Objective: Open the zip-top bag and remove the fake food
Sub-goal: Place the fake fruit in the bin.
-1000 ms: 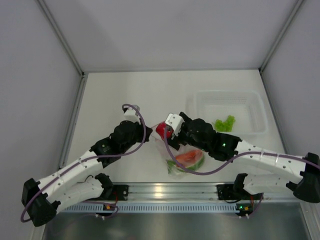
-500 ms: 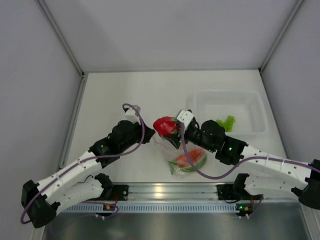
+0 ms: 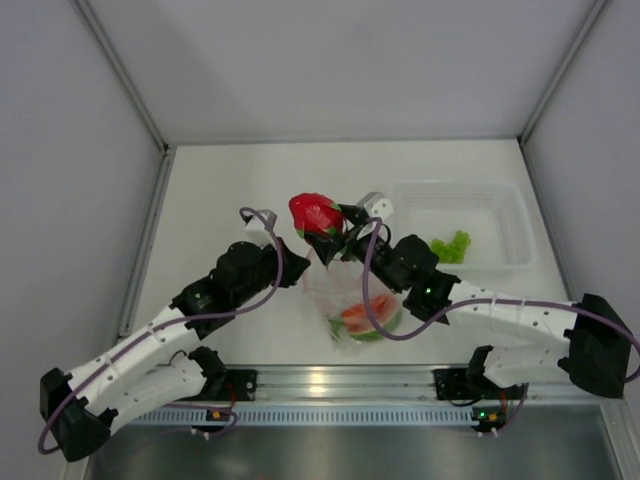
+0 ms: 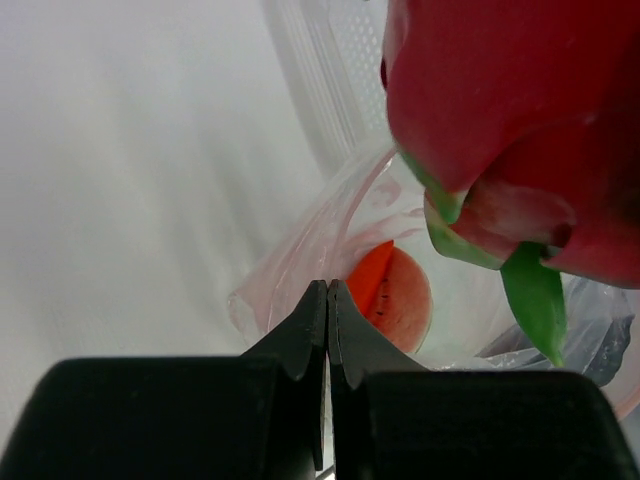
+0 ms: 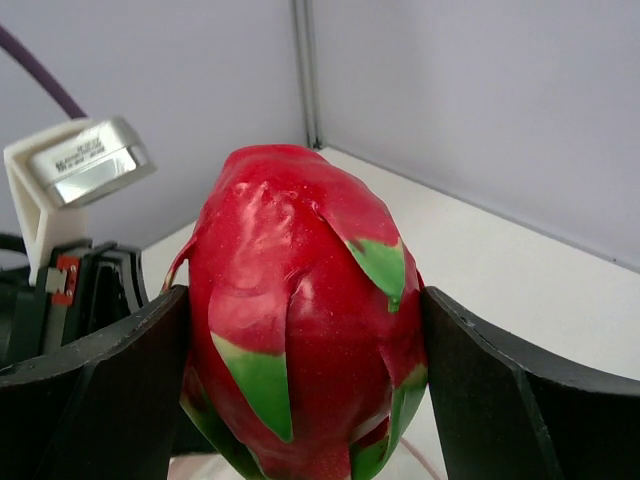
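My right gripper (image 3: 322, 238) grips the magenta dragon fruit (image 3: 314, 213) with green tips and holds it in the air above the zip-top bag (image 3: 345, 290). In the right wrist view the fruit (image 5: 300, 320) fills the gap between both fingers (image 5: 130, 380). My left gripper (image 4: 327, 290) is shut, pinching the bag's rim (image 4: 300, 250) at its left side (image 3: 292, 272). The bag stands open. The red-orange melon slice (image 3: 368, 312) lies inside it with a green piece, and it also shows in the left wrist view (image 4: 395, 295). The dragon fruit (image 4: 500, 110) hangs over the bag's mouth.
A rigid clear tub (image 3: 505, 262) stands at the right back, with green grapes (image 3: 449, 246) in it. Its ribbed wall (image 4: 320, 60) shows behind the bag. The left wrist's camera housing (image 5: 85, 160) is close beside the fruit. Grey walls enclose the table.
My right gripper has lifted the dragon fruit out of the bag, up and toward the back left. The left gripper has stayed on the bag's rim.
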{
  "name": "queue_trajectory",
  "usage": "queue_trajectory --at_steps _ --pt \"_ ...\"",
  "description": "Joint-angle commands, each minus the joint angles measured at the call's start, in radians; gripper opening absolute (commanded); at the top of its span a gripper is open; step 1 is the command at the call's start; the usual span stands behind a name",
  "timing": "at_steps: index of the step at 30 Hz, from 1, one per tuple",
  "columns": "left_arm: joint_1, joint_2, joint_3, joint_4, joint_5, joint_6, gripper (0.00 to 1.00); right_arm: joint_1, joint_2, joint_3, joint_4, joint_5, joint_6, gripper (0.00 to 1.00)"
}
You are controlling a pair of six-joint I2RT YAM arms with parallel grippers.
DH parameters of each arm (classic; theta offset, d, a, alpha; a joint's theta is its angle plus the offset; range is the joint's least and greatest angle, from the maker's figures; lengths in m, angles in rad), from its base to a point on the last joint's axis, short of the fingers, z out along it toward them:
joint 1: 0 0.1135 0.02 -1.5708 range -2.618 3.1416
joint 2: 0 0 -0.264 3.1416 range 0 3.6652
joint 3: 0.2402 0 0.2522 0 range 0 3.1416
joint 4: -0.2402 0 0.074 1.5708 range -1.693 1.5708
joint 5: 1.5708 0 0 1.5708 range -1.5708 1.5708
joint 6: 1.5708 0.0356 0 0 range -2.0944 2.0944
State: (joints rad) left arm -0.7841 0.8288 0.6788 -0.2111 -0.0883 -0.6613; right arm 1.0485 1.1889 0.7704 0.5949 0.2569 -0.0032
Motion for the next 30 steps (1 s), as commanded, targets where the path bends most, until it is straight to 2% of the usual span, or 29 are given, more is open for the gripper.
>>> queue_trajectory --at_steps 1,4,6,7,8,11,12,16,19,23,24,27,30 --pt "0.005 0.010 0.047 0.004 -0.104 -0.020 0.00 -0.010 0.018 0.098 0.345 0.059 0.091 0.00" --pt "0.005 0.035 0.082 -0.068 -0.201 -0.041 0.00 -0.013 0.018 0.174 0.307 0.084 0.091 0.00" --pt "0.006 0.049 0.105 -0.112 -0.273 -0.058 0.00 -0.025 0.005 0.258 0.189 0.071 0.077 0.00" --pt "0.008 0.055 0.111 -0.122 -0.321 -0.064 0.00 -0.031 -0.002 0.297 0.112 0.073 0.081 0.00" --pt "0.009 0.058 0.116 -0.131 -0.336 -0.067 0.00 -0.045 -0.008 0.340 -0.046 0.073 0.086 0.00" --pt "0.022 0.067 0.140 -0.158 -0.373 -0.081 0.00 -0.122 -0.014 0.501 -0.313 0.110 0.155 0.00" --pt "0.025 0.073 0.154 -0.163 -0.383 -0.081 0.00 -0.178 -0.017 0.551 -0.463 0.113 0.172 0.00" --pt "0.043 0.093 0.188 -0.191 -0.398 -0.074 0.00 -0.320 -0.054 0.595 -0.722 0.116 0.212 0.00" --pt "0.068 0.101 0.215 -0.201 -0.389 -0.058 0.00 -0.442 -0.095 0.573 -0.837 0.082 0.229 0.00" --pt "0.100 0.102 0.246 -0.215 -0.367 -0.038 0.00 -0.646 -0.094 0.550 -0.983 -0.059 0.275 0.00" --pt "0.105 0.101 0.251 -0.218 -0.366 -0.034 0.00 -0.729 -0.091 0.522 -0.994 -0.085 0.285 0.00" --pt "0.117 0.093 0.261 -0.229 -0.352 -0.021 0.00 -0.835 -0.084 0.427 -0.972 -0.094 0.286 0.00" --pt "0.125 0.090 0.274 -0.243 -0.347 -0.008 0.00 -0.878 -0.043 0.350 -0.919 -0.073 0.289 0.00"
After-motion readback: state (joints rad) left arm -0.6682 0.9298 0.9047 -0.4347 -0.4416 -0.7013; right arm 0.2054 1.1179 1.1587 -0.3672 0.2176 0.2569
